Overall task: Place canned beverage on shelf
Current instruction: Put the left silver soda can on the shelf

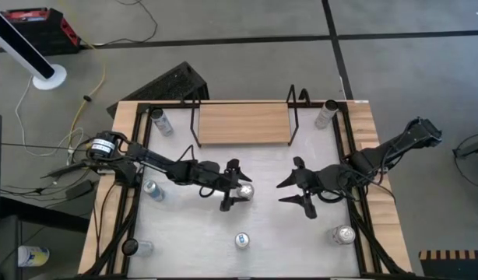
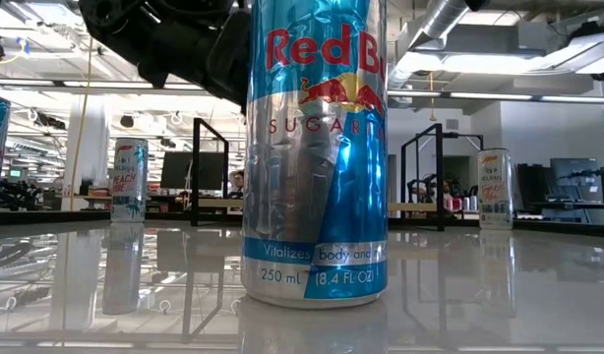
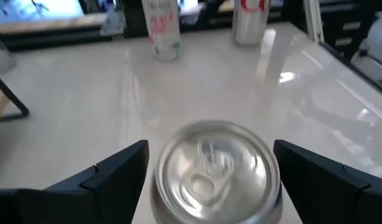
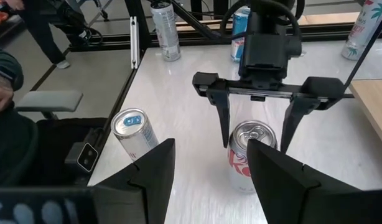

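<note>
A: L gripper (image 1: pixel 233 187) status?
B: Spread wide, straddling can (image 1: pixel 244 191) mid-table. One finger (image 3: pixel 101 177) each side, gaps both sides, no contact. Can upright, pull-tab top facing wrist cam.
A: R gripper (image 1: pixel 300 187)?
B: Just right of that can, facing L gripper. Fingers (image 4: pixel 155 168) apart, holding nothing.
A: Shelf (image 1: pixel 244 123)?
B: Back centre of table (image 1: pixel 278 233), wood board betw black end rails. Bare on top.
A: Other cans?
B: Back-left can (image 1: pixel 161 121) beside shelf, back-right can (image 1: pixel 326 113) other side. Left can (image 1: pixel 152 190) near L arm. Front-centre can (image 1: pixel 242 240), blue/silver, fills low view. Front-right can (image 1: pixel 342 234), front-left can (image 1: pixel 142 247). All upright, far as visible.
</note>
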`<state>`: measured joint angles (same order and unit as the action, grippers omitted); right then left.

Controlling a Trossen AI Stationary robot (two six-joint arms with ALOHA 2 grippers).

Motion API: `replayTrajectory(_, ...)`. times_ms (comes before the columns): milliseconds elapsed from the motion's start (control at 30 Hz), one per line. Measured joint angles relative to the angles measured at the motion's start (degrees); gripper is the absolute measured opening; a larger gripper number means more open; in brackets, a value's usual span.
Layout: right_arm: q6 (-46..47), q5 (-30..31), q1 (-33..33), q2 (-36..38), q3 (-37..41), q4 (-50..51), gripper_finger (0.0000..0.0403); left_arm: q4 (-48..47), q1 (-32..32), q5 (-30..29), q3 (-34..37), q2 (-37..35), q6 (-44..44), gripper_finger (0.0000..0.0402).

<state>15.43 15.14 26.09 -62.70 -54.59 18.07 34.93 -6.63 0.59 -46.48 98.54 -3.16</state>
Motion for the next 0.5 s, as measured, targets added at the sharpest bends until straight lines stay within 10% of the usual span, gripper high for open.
replayTrajectory(500, -0.49, 0.41, -1.13, 0.02, 0.0, 0.06, 0.0224, -1.66, 0.01, -1.16, -0.03, -0.02, 0.27, 0.0286)
